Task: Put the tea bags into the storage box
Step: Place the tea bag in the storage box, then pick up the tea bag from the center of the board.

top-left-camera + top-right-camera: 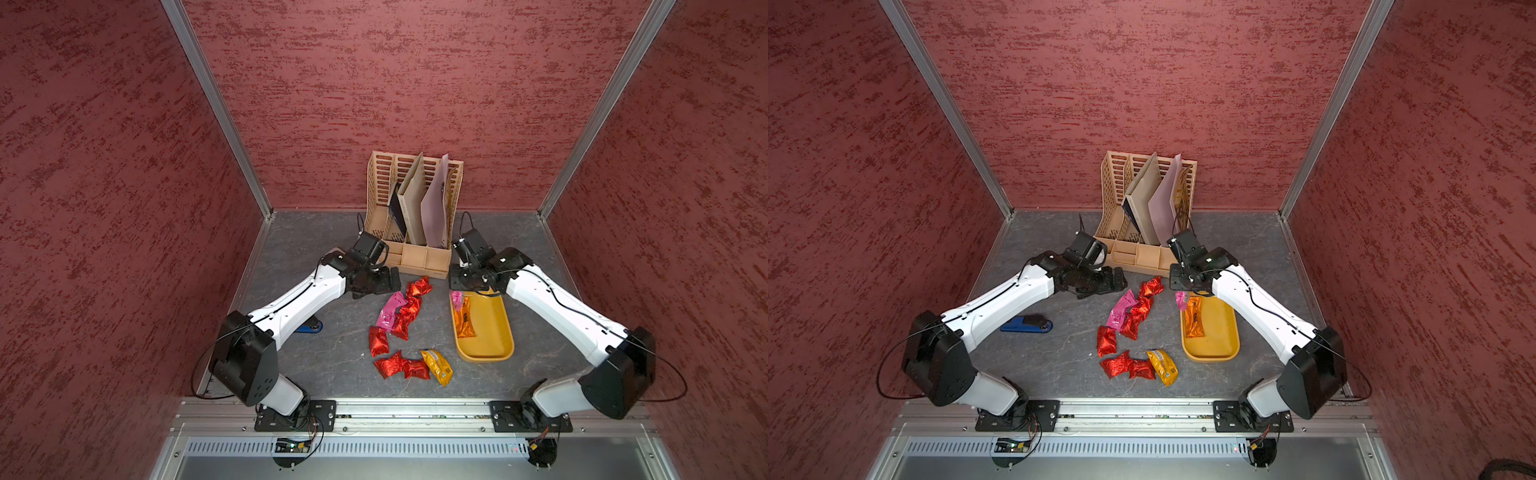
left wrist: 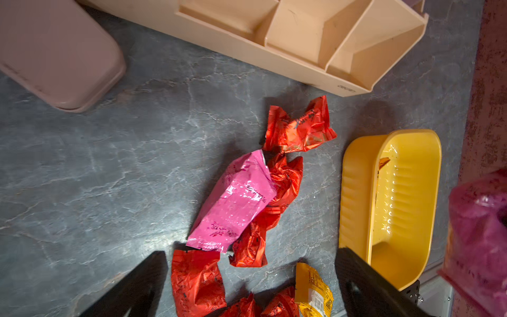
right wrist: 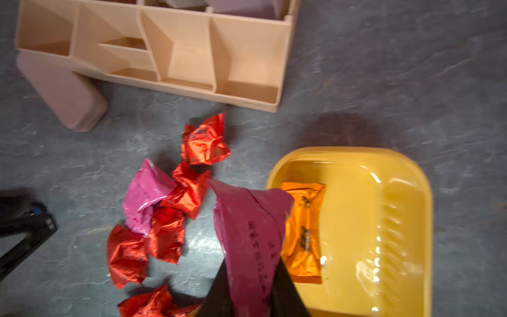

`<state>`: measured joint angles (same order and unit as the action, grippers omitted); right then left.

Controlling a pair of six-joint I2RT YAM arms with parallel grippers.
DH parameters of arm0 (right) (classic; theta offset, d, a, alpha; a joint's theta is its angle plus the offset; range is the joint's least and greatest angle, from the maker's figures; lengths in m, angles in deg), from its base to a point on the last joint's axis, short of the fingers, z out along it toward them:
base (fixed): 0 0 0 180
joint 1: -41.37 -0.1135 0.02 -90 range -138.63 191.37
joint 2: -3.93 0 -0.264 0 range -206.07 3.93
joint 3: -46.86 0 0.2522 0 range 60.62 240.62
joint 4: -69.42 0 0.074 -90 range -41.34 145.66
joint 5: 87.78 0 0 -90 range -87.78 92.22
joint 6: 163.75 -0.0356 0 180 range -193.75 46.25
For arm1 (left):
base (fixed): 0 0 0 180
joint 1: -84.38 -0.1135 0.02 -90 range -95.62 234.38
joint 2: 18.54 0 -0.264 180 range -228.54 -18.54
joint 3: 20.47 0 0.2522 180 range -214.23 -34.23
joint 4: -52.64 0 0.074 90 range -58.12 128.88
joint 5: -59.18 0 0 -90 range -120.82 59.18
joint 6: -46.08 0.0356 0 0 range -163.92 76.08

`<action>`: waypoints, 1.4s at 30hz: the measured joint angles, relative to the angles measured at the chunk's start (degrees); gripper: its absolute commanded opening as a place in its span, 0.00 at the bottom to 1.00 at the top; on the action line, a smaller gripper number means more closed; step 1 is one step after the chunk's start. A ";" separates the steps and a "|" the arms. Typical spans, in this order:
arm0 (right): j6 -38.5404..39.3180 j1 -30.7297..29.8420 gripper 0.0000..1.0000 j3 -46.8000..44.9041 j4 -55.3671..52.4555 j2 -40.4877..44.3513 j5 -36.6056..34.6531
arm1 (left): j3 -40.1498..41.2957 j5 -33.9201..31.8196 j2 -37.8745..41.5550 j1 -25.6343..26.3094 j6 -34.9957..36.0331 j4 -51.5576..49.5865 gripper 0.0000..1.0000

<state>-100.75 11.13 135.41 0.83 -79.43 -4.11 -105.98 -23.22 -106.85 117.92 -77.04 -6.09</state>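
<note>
In both top views, the yellow box (image 1: 498, 336) sits on the right side of the table (image 1: 340, 353). One orange tea bag (image 1: 464, 322) lies inside it. A pile of red and pink tea bags (image 1: 401, 318) lies in the middle, just left of the box.

In the left wrist view, the left gripper (image 2: 251, 254) is spread wide above the pile, with nothing in it.

In the right wrist view, the right gripper (image 3: 252, 288) pinches a pink tea bag (image 3: 251, 227) tight over the box's far left corner. This looks like the carrying step. Next it likely needs to move a bit right, so the bag hangs fully over the box, then let go.
</note>
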 measured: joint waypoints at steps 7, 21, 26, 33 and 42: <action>7.10 5.79 0.18 -5.51 1.44 -4.35 0.44 | -1.84 -1.70 -1.31 1.64 -1.44 -0.83 1.00; 9.57 7.72 0.59 -8.41 5.31 -11.02 0.70 | -0.11 -5.16 1.01 2.75 -4.57 -3.50 1.00; 4.96 7.08 0.59 -8.46 5.16 -5.25 3.58 | 1.70 -6.34 3.45 2.25 -4.63 -3.26 1.00; -8.39 -0.44 0.55 -11.02 14.95 6.29 9.84 | 8.63 -5.14 9.62 -3.34 -5.68 -0.61 1.00; -20.72 -9.97 0.58 -9.44 23.76 -8.41 11.08 | 16.04 -2.03 17.09 -10.47 -6.08 -0.02 1.00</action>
<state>-121.47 1.17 125.96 24.59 -87.84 6.97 -89.93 -25.26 -89.76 107.45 -83.12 -6.11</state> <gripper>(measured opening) 0.581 0.997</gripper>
